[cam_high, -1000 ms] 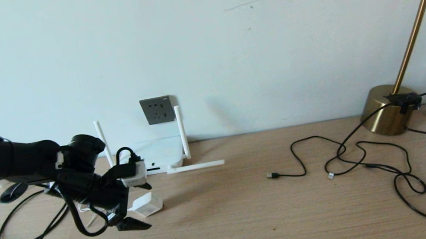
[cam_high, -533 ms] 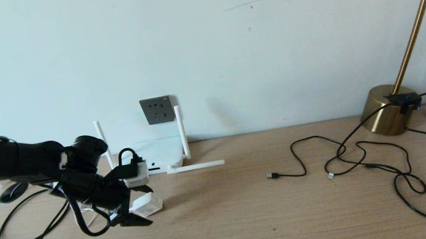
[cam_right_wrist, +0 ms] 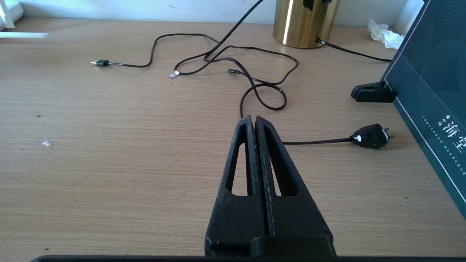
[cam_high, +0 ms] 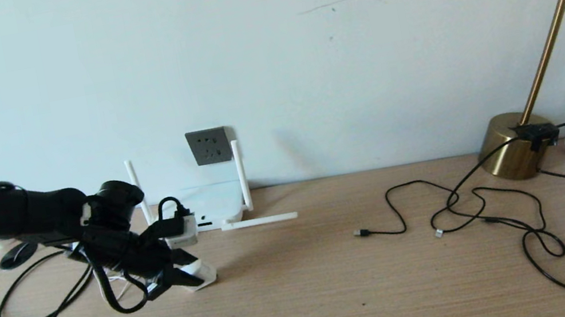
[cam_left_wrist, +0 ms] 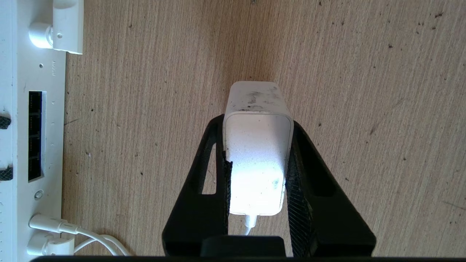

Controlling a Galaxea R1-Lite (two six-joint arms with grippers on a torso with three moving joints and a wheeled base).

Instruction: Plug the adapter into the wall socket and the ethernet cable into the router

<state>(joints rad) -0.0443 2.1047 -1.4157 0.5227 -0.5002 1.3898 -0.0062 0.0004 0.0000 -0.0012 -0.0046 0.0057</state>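
Left end effector (cam_left_wrist: 256,127) at adapter (cam_left_wrist: 256,153)
Fingers straddle the adapter on the bench (cam_high: 340,288), near the router (cam_high: 212,205); right end effector (cam_right_wrist: 255,122) closed, empty.

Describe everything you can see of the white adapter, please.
The adapter is a small white block with rounded edges, plastic by its look, with grey smudges on its end. A thin white cord leaves its rear. It lies on the wooden table in front of the router, apart from it. The left gripper has its jaws on both its sides. It is not in the wall socket.
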